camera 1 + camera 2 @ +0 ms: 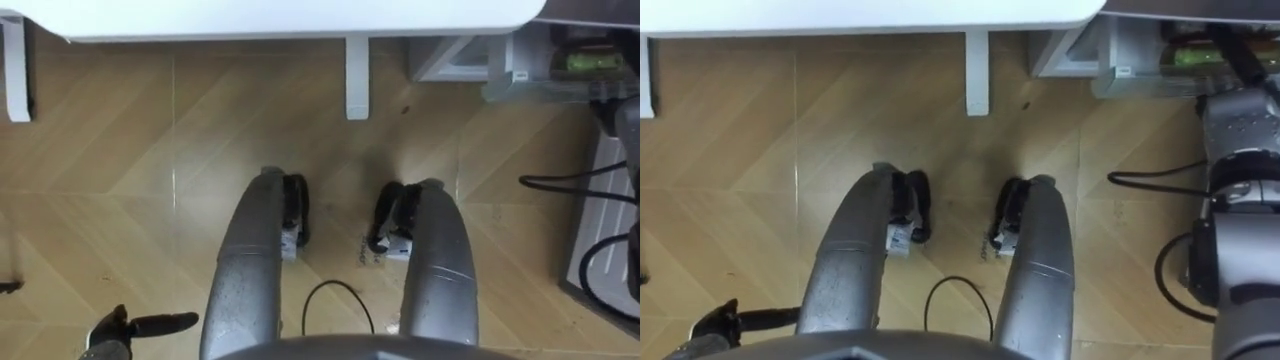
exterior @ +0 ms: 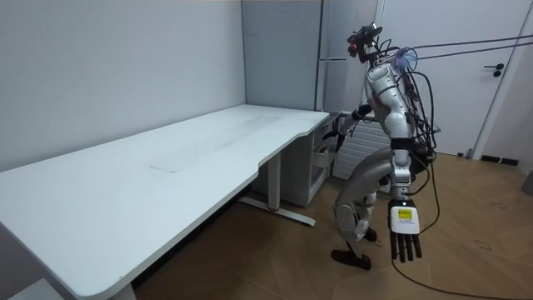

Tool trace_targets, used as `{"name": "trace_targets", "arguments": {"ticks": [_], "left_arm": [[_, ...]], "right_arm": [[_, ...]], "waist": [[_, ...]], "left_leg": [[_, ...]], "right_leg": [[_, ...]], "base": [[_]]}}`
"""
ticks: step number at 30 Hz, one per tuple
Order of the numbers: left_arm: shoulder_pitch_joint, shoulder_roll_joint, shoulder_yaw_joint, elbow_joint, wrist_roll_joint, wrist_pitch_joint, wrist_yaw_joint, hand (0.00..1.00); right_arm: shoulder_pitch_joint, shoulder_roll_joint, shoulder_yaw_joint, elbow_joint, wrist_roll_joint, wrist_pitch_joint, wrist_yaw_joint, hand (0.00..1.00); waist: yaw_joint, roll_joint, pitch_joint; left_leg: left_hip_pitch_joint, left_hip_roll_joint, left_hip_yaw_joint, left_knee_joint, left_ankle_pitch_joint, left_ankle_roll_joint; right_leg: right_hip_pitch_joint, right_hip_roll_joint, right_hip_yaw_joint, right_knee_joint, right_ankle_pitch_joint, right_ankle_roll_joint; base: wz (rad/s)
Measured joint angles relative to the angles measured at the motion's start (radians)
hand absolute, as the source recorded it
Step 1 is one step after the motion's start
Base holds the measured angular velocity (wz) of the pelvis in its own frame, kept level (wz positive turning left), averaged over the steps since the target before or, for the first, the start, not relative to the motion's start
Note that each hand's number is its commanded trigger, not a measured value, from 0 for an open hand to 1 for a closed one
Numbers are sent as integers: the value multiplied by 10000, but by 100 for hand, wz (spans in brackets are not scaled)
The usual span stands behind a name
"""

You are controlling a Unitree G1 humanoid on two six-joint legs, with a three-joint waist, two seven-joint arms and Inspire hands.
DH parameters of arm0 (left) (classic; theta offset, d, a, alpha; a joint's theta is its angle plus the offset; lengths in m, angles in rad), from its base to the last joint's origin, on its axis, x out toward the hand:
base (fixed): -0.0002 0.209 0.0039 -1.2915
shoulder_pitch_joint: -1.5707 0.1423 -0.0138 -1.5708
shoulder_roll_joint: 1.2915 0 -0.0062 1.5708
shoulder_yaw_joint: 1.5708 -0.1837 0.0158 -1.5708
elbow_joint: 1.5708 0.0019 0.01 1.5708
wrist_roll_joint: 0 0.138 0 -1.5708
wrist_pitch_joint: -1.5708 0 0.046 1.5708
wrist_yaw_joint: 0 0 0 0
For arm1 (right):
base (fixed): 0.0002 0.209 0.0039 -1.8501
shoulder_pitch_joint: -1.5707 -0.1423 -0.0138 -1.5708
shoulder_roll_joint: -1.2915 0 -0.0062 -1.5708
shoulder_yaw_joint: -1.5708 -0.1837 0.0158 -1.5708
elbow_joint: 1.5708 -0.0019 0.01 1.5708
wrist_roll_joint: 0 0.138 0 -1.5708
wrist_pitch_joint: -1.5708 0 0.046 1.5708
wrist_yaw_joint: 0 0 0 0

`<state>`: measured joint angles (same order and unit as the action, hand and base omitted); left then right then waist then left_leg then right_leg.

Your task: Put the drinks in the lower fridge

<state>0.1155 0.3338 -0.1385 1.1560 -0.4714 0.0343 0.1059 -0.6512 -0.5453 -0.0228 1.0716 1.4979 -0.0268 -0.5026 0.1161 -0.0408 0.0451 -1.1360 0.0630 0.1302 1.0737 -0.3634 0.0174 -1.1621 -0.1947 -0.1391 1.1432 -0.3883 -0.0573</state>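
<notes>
I stand at the end of a white table (image 2: 166, 158), beside a tall grey fridge (image 2: 333, 50). The fridge's lower part stands open, with a clear shelf (image 1: 520, 85) at the top right of the eye views. A green drink (image 1: 590, 62) lies on that shelf. My right arm (image 1: 1240, 150) reaches forward and down towards the shelf, and my right hand (image 2: 340, 135) is at the open fridge, its fingers hidden. My left hand (image 1: 125, 328) hangs low by my side with straight fingers and holds nothing; the room view shows the left hand (image 2: 405, 237) pointing at the floor.
The table's edge (image 1: 300, 20) and a white table leg (image 1: 357, 75) lie just ahead of my feet. A white slatted unit (image 2: 321, 162) stands next to the fridge. A door (image 2: 508, 75) is behind me, with wood floor (image 2: 466, 250) around.
</notes>
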Motion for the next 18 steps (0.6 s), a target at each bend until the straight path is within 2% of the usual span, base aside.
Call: {"name": "trace_targets", "arguments": {"ticks": [1, 4, 8, 9, 11, 14, 15, 18], "left_arm": [[10, 24, -6, 0, -25, 0, 0, 0], [108, 43, -11, 34, -66, 21, -1, 0], [135, 66, -57, 29, -65, -28, 0, 0], [136, 67, -116, 16, -71, -101, -3, 0], [156, 69, -189, 26, -74, -185, -3, 0], [353, 73, -259, -48, -79, -223, -3, 0], [484, 80, -253, -57, -207, -267, -3, 0], [785, 160, -232, -48, -483, -398, -4, 0]], "right_arm": [[-10, 0, 7, 0, 112, -49, -50, 0], [-5, 59, 24, 27, 303, -241, -201, 0], [7, 97, 26, 26, 459, -435, -406, 0], [25, 100, 26, 26, 467, -532, -458, 0], [26, 109, 38, 26, 469, -690, -622, 0], [26, 99, 318, 26, 515, -981, -828, 0], [27, 105, 345, 26, 682, -1136, -942, 0], [28, 110, 338, 27, 1044, -1467, -1420, 0]], "waist": [[48, -1, 0], [142, 2, 1], [179, 2, 2], [197, 5, 1], [326, 3, 2], [534, 17, -2], [575, 24, -2], [782, 33, 1]], "left_leg": [[29, -75, -103, -47, 47, -29], [126, -92, -271, -135, 104, -101], [91, -141, -415, -259, 201, -188], [100, -234, -472, -334, 267, -236], [88, -256, -509, -366, 321, -273], [92, -321, -553, -454, 428, -319], [117, -391, -615, -544, 507, -332], [208, -519, -883, -820, 749, -394]], "right_leg": [[81, -52, -86, 1, -31, -34], [315, -163, -313, -93, -119, -112], [381, -289, -500, -151, -159, -121], [403, -344, -529, -155, -169, -115], [442, -474, -676, -159, -191, -157], [555, -888, -1080, -162, -222, -219], [664, -1120, -1333, -184, -236, -242], [999, -1489, -1944, -370, -247, -286]], "base": [[39], [15], [15], [15], [6], [5], [19], [27]]}}
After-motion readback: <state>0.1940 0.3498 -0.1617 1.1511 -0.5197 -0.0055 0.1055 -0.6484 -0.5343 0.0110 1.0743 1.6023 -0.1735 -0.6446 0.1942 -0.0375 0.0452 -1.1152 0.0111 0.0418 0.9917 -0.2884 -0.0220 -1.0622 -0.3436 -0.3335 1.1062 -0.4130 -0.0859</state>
